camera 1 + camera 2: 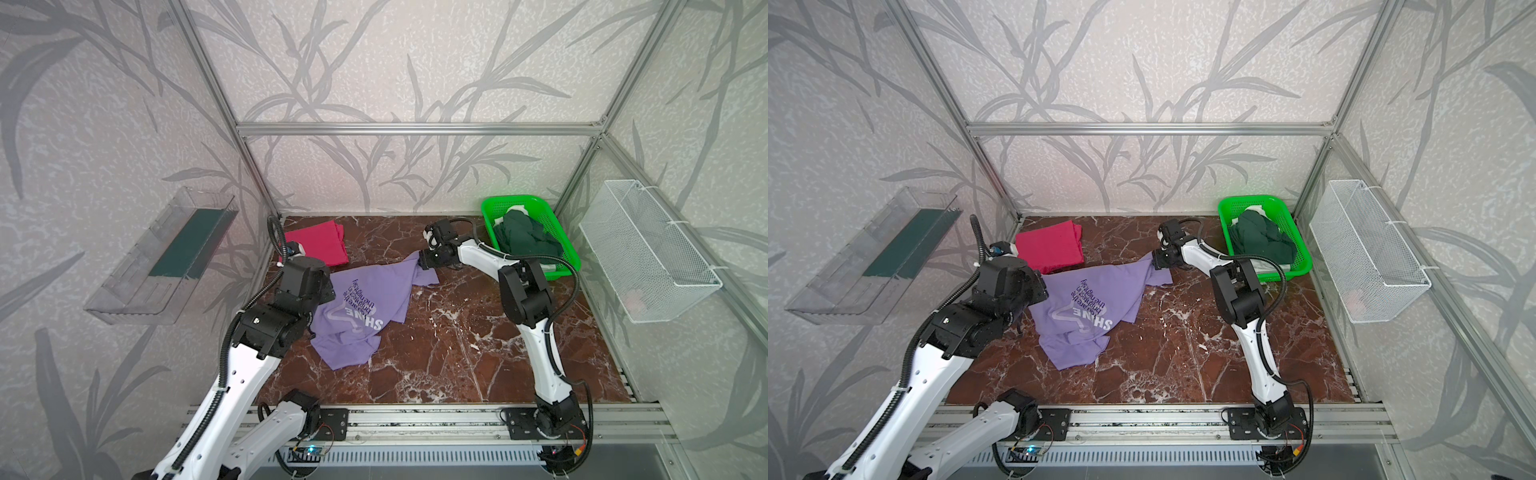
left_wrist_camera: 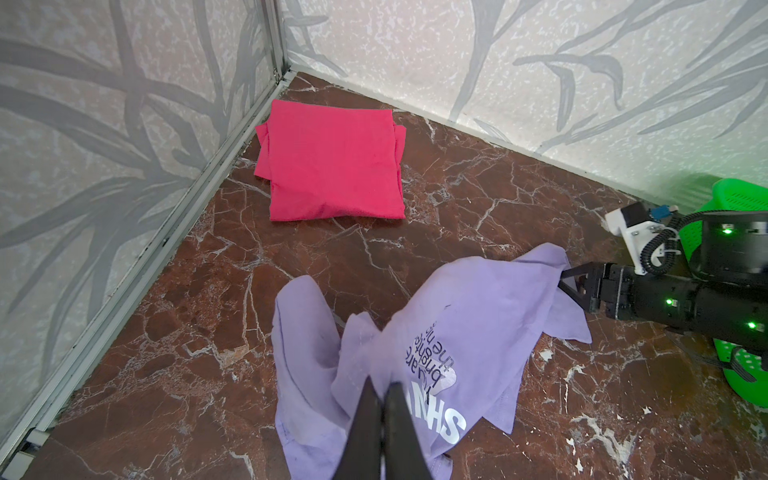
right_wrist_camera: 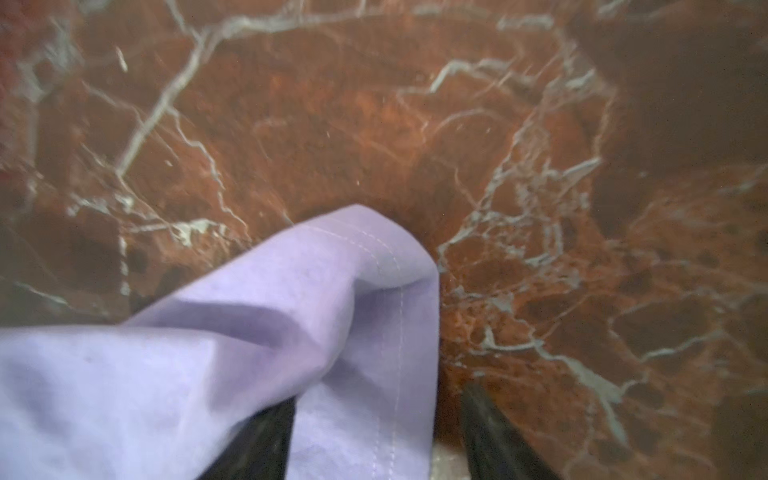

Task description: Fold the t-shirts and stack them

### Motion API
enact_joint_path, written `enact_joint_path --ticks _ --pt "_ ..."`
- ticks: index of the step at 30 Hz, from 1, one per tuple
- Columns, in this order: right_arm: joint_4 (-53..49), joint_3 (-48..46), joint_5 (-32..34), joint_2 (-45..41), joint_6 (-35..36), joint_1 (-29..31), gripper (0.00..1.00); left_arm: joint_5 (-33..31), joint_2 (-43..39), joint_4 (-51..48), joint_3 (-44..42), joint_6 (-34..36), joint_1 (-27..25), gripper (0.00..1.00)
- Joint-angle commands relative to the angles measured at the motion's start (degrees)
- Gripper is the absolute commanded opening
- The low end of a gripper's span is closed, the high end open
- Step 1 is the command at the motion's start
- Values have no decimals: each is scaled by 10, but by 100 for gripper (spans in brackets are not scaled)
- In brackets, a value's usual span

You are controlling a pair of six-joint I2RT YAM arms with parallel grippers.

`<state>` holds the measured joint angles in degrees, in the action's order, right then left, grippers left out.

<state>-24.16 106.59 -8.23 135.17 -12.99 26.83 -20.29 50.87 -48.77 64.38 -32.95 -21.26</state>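
A lavender t-shirt [image 1: 361,299] [image 1: 1088,299] with white lettering lies crumpled left of centre on the marble table. My left gripper [image 2: 380,384] is shut on nothing, well above the lavender t-shirt [image 2: 478,316]; in both top views the wrist hides its fingers. My right gripper [image 1: 420,259] [image 1: 1153,262] [image 3: 378,395] stands open at the shirt's far corner, its fingers on either side of the stitched hem [image 3: 390,332]. A folded magenta t-shirt [image 1: 320,247] [image 1: 1050,249] [image 2: 332,166] lies flat in the back left corner.
A green mesh basket [image 1: 569,253] [image 1: 1304,257] at the back right holds a dark green garment [image 1: 523,239] and some white cloth. A white wire basket [image 1: 648,249] hangs on the right wall and a clear tray [image 1: 166,257] on the left wall.
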Motion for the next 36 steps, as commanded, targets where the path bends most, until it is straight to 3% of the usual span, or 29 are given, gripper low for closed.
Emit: enact_joint_path --ticks 1,6,11,15,18,22,26,28,29,31,33,36 --pt "-47 20 -26 31 5 -1 42 1 1 11 1 8 2 0" --pt "-65 40 -51 37 8 -4 1 7 14 25 5 26 3 0" --pt "-64 54 -83 -9 -3 -45 0 29 98 40 47 73 22 0" --pt "-83 98 -96 -57 5 -77 0 95 199 94 108 108 65 0" --pt "-123 178 -89 -69 17 -86 0 136 307 88 230 134 99 0" --pt "-260 413 -100 -22 34 -86 0 157 453 35 497 177 120 0" --pt "-372 647 -99 19 40 -87 0 178 537 -48 786 197 120 0" --pt "-424 677 -95 -3 52 -88 0 198 538 -66 844 203 121 0" --pt "-452 662 -91 -25 58 -88 0 209 522 -69 834 201 120 0" --pt "-474 575 -80 -77 57 -85 0 232 471 -65 734 194 121 0" --pt "-436 361 -65 -166 64 -74 0 276 401 -27 556 196 120 0" --pt "-189 -79 -29 -353 19 -58 0 316 277 91 247 133 116 0"
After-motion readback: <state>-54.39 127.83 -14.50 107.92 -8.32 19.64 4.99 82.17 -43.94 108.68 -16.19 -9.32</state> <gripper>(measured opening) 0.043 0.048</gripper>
